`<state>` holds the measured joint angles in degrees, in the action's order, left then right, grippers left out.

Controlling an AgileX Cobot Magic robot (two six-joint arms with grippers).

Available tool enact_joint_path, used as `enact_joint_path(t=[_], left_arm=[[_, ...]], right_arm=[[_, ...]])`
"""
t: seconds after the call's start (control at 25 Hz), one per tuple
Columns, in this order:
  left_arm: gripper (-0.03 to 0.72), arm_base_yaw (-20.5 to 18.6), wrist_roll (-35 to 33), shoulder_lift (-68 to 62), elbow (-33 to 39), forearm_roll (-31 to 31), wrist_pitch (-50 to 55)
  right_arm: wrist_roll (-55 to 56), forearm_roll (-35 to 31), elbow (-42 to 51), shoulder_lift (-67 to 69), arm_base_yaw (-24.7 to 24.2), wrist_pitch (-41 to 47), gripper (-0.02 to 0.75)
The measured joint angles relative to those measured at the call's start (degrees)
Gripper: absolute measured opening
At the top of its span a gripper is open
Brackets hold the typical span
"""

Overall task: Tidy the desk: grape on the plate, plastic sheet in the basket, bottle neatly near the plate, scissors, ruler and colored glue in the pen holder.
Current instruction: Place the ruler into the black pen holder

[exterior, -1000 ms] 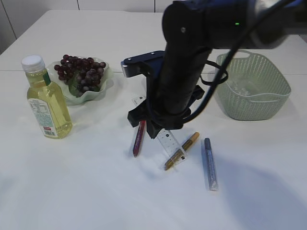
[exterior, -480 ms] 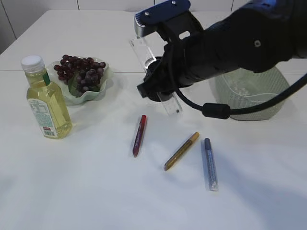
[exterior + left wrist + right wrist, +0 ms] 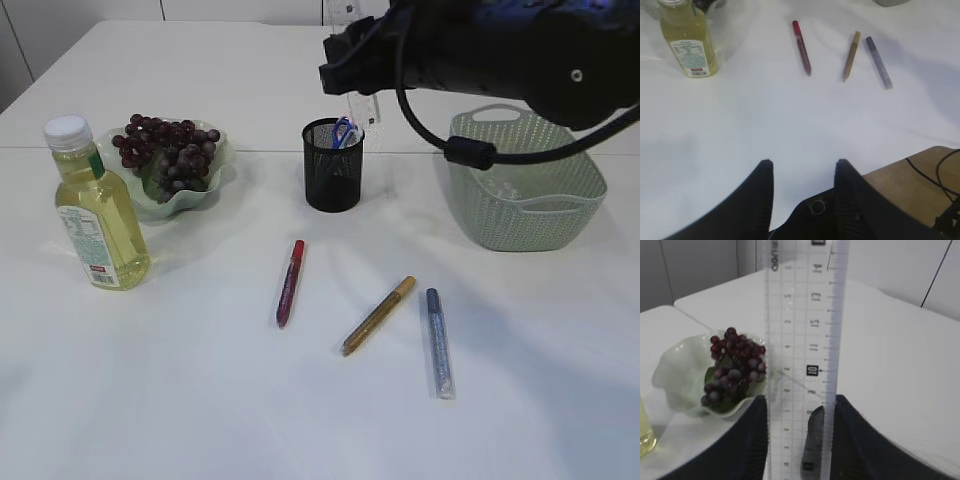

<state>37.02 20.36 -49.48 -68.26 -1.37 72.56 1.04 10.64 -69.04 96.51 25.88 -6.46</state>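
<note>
My right gripper (image 3: 800,397) is shut on the clear ruler (image 3: 805,340), which stands upright between its jaws. In the exterior view the ruler (image 3: 364,104) hangs just above the black mesh pen holder (image 3: 333,172), and blue scissors handles (image 3: 345,131) stick out of that holder. Three colored glue pens lie on the table: red (image 3: 290,282), gold (image 3: 379,315) and silver-blue (image 3: 437,342). The grape bunch (image 3: 165,148) rests on the green plate (image 3: 218,185). The bottle (image 3: 96,208) stands to the plate's left. My left gripper (image 3: 804,161) is open and empty, high over the near table.
A green basket (image 3: 525,180) stands at the right with something pale inside; I cannot tell what it is. In the left wrist view the table's near edge and a brown surface with cables (image 3: 920,170) show at the right. The right arm fills the top right of the exterior view.
The right arm has lifted the ruler off the table beside the glue pens, up and back over the pen holder, which it had been hiding. The left gripper's opening is unchanged.
</note>
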Motion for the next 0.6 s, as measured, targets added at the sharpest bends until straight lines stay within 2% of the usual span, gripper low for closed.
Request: enact_joint_path(t=[0.24, 0.6], left_arm=[[0.300, 0.00, 0.00, 0.00, 0.00, -3.19, 0.00], [0.298, 0.00, 0.00, 0.00, 0.00, -7.80, 0.00]], right_arm=[[0.00, -0.12, -1.32, 5.63, -3.12, -11.97, 0.301], [-1.04, -0.46, -13.38, 19.29, -3.32, -16.53, 0.301]])
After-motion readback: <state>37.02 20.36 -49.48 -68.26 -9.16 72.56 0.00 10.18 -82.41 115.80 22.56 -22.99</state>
